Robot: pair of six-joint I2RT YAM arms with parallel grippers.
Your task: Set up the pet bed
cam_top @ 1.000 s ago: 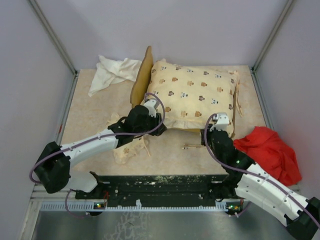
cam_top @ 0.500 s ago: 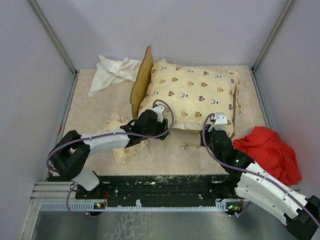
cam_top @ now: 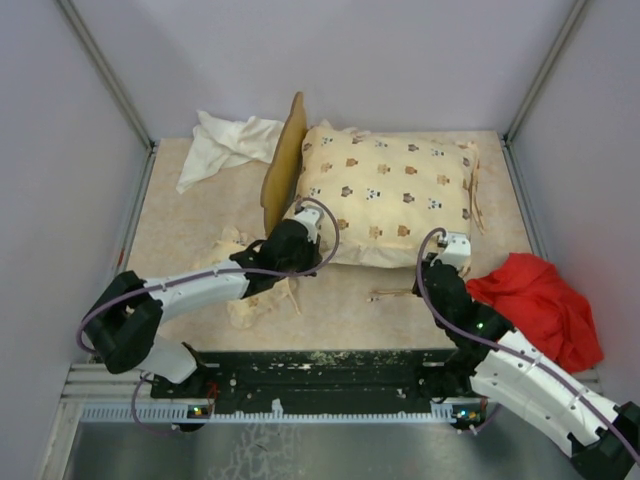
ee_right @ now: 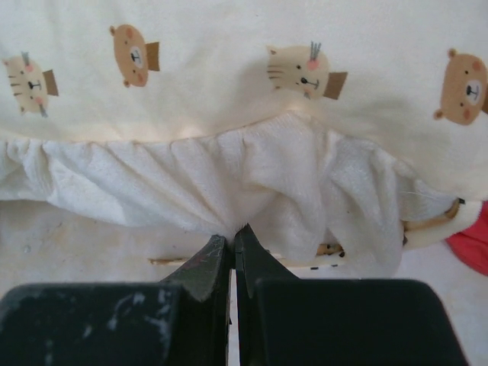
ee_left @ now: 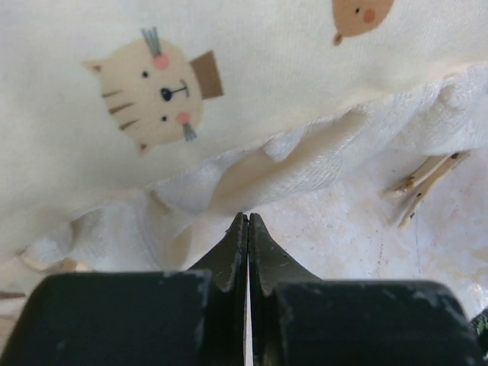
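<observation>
Left claw (cam_top: 303,215) and right claw (cam_top: 455,243) closed at the cushion (cam_top: 390,195).
Top: cushion lies on the bench (cam_top: 180,220), against the upended bed frame (cam_top: 285,160). Left wrist: closed tips touch the frill (ee_left: 305,164). Right wrist: tips pinch the frill.

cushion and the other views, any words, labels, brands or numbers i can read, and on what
None can be read.
The cushion bears only printed cat and bear faces, no letters.
The base plate shows scuffs and tiny lights; any marking there is too small to tell.
</observation>
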